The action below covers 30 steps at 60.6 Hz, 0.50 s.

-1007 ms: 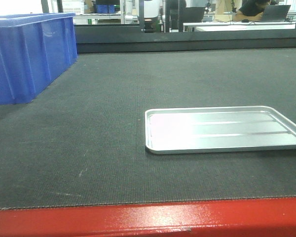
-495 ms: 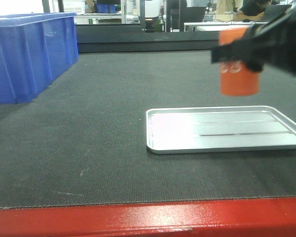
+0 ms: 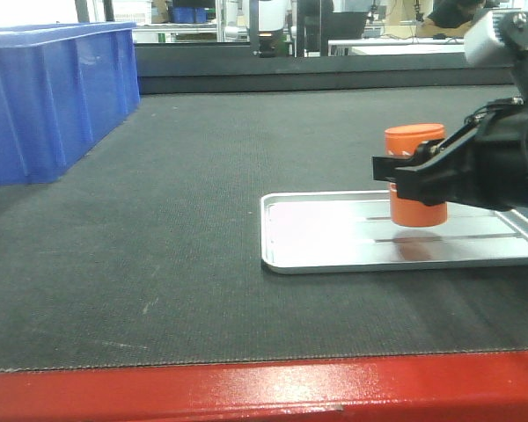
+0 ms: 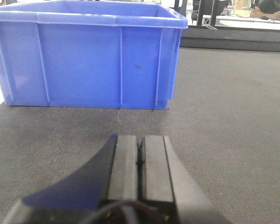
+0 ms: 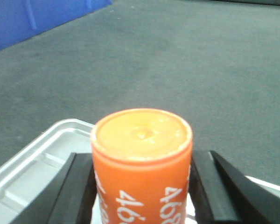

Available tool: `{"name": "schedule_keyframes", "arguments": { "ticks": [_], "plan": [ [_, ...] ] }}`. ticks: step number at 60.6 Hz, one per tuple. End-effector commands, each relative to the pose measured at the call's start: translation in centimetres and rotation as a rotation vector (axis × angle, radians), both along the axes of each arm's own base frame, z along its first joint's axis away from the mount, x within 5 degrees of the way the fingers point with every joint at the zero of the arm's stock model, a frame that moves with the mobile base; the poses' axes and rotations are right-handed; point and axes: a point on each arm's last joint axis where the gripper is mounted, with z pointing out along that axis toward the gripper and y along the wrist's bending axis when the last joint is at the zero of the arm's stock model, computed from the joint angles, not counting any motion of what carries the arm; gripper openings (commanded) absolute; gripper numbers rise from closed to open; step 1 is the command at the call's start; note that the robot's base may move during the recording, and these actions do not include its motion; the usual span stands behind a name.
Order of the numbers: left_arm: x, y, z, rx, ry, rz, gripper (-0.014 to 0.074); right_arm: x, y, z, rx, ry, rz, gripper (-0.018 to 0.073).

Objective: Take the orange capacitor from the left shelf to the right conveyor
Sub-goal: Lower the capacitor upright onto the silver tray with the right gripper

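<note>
orange capacitor (image 3: pixel 415 176) upright, clamped in right gripper (image 3: pixel 403 169), over silver tray (image 3: pixel 326 236).

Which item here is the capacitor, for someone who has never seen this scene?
Start at the dark belt with the red front edge and find the silver tray on its right side. Just over the tray, the right hand grips the capacitor: a small upright orange cylinder, the only orange thing, unlike the big blue bin.

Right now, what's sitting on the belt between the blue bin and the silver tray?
Nothing: in the front view only bare dark belt runs between the blue bin and the silver tray.
</note>
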Motion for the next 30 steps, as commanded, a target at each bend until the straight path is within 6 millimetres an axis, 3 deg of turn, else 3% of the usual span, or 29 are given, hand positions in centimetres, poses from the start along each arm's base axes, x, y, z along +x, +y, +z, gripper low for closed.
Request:
{"name": "schedule_keyframes", "arguments": {
  "ticks": [1,21,25,30],
  "plan": [
    [-0.1,0.0,1.0,-0.007,-0.102,0.002,-0.0127,0.6,0.0,1.7,0.043,-0.140,-0.002,0.0066],
    [-0.1,0.0,1.0,-0.007,-0.102,0.002,-0.0127,1.0,0.1,0.0,0.041,-0.107,0.001,0.0079],
    [-0.1,0.0,1.0,-0.007,-0.102,0.002,-0.0127,0.9,0.1,0.2,0.043,-0.114,0.001,0.0131],
    [-0.1,0.0,1.0,-0.007,-0.102,0.002,-0.0127,0.9,0.1,0.4,0.047,-0.125,0.002,0.0272]
  ]
}}
